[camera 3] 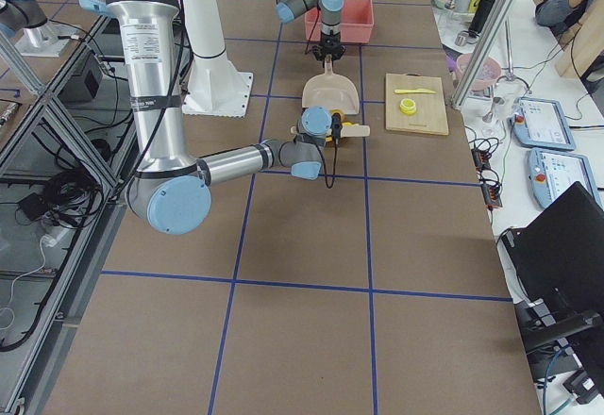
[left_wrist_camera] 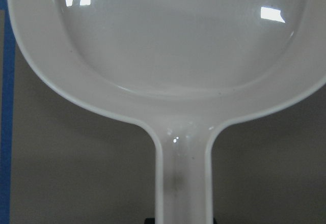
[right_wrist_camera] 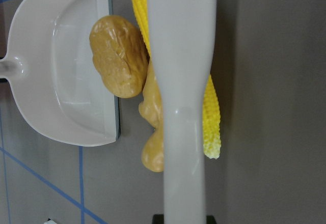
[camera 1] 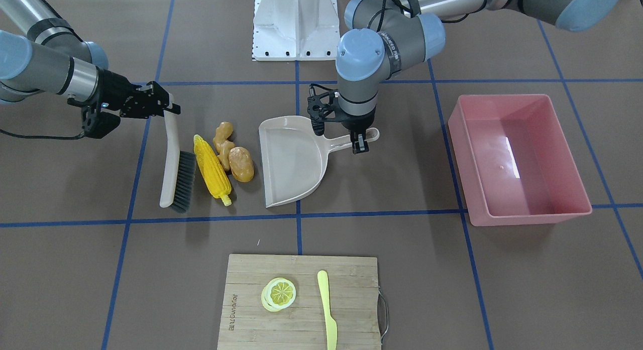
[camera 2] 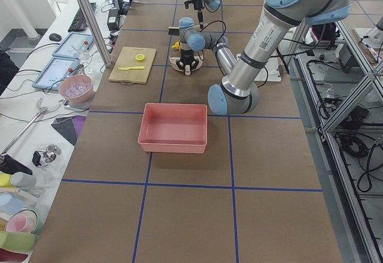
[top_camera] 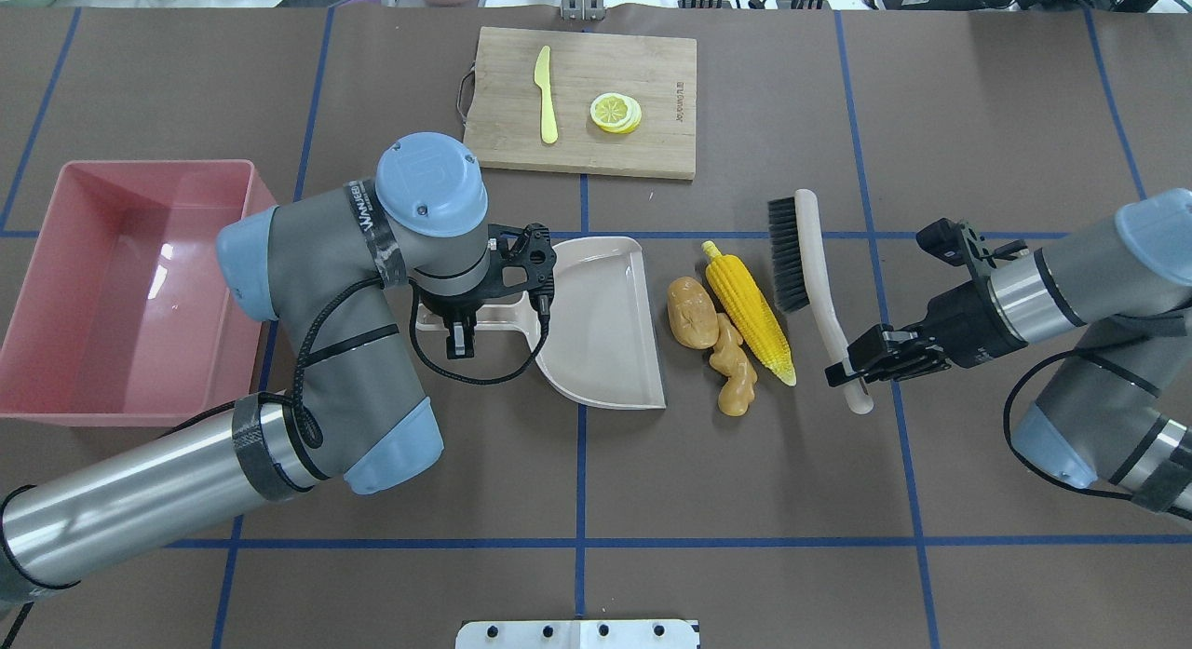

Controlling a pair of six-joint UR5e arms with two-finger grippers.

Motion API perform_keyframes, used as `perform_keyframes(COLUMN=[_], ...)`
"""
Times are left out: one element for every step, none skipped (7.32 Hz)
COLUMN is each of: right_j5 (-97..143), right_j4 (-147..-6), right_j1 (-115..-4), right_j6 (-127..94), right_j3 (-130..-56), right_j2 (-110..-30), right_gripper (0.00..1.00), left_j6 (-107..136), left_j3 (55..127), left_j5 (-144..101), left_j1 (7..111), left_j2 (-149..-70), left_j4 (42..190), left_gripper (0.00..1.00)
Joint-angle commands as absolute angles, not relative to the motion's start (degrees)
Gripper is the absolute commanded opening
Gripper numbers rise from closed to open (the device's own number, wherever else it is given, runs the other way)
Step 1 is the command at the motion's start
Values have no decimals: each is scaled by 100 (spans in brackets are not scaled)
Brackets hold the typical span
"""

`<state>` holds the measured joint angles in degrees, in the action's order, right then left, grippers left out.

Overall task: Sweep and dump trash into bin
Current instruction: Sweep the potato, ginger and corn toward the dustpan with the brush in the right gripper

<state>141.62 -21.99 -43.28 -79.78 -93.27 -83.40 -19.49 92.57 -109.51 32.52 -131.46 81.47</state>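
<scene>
The trash lies in a tight cluster between brush and dustpan: a yellow corn cob (camera 1: 212, 166) (top_camera: 750, 312), a tan ginger root (camera 1: 223, 140) (top_camera: 734, 377) and a brown-orange potato (camera 1: 241, 164) (top_camera: 692, 312). My right gripper (camera 1: 166, 106) (top_camera: 852, 370) is shut on the handle of a beige brush (camera 1: 171, 159) (top_camera: 812, 258), whose dark bristles hover just beside the corn. My left gripper (camera 1: 359, 141) (top_camera: 456, 337) is shut on the handle of the beige dustpan (camera 1: 291, 159) (top_camera: 605, 318), whose open mouth faces the potato. The pink bin (camera 1: 522, 159) (top_camera: 121, 286) stands beyond the left arm with nothing inside.
A wooden cutting board (camera 1: 301, 289) (top_camera: 652, 81) on the operators' side carries a lemon slice (camera 1: 279, 294) and a yellow plastic knife (camera 1: 327, 310). The robot's white base (camera 1: 296, 23) stands at the near edge. Blue tape lines grid the brown table.
</scene>
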Motion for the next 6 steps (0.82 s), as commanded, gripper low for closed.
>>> perform_keyframes(right_j5=[14299, 14343, 14335, 14344, 14361, 14379], right_j4=[-2180, -2127, -1953, -1708, -1488, -1285], right_j1=[-4227, -4236, -4228, -4219, -4158, -4044], right_j6=[-8060, -7990, -7998, -8015, -8059, -8068], right_j3=[-9613, -9659, -9642, -9650, -9668, -9659], right_j2=[-8611, -8796, -8963, -9200, -9376, -9491], right_gripper=[0, 0, 0, 0, 0, 0], left_j6=[-1942, -1934, -1925, -1925, -1925, -1925], left_j3=[9211, 9202, 9167, 9132, 9106, 9079], left_j5=[-10951, -10951, -10960, -10951, -10951, -10960], left_j1=[3252, 3252, 3252, 3252, 3252, 3252], left_j2=[-13157, -13157, -13166, -13192, -13201, -13219], left_j4=[8165, 8165, 8174, 8183, 8174, 8174], left_gripper=[0, 0, 0, 0, 0, 0])
